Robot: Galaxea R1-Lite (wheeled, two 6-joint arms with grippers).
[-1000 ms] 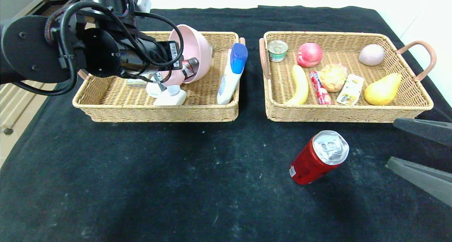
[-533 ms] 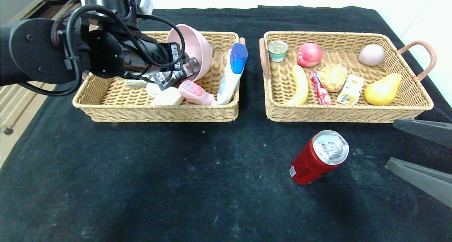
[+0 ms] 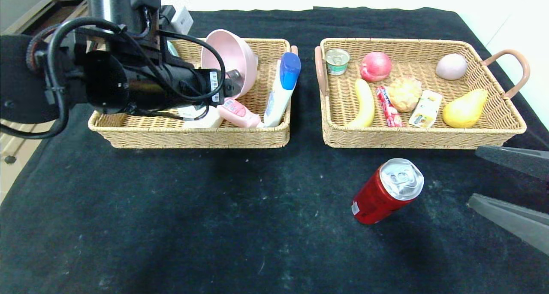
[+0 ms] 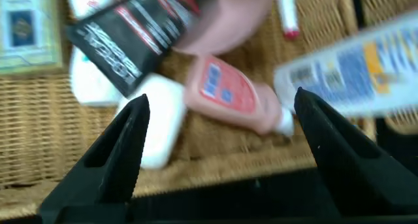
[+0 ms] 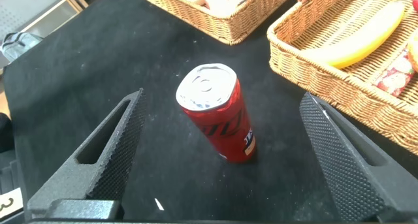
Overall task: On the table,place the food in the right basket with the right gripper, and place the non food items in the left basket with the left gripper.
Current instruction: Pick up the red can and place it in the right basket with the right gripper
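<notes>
The red drink can (image 3: 386, 191) stands tilted on the black table (image 3: 214, 229), in front of the right basket (image 3: 407, 140). My right gripper (image 3: 474, 176) is open and empty to the can's right; the right wrist view shows its fingers wide on either side of the can (image 5: 219, 113), short of it. The pear (image 3: 465, 109) and juice carton (image 3: 426, 108) lie in the right basket. My left gripper (image 4: 222, 100) is open and empty over the left basket (image 3: 193, 138). The pink squeeze bottle (image 3: 238, 113) lies there beside the white bottle with blue cap (image 3: 281, 88). The black tube (image 4: 130, 34) lies farther in.
A pink bowl (image 3: 229, 58) stands on edge in the left basket beside a white block (image 3: 206, 122). The right basket also holds a banana (image 3: 364, 103), a red apple (image 3: 376, 65), a small tin (image 3: 337, 61) and a red candy pack (image 3: 389, 107).
The pink squeeze bottle has dropped from my left gripper into the left basket and lies flat. My left arm has drawn back toward the left. The right gripper and the can have not moved.
</notes>
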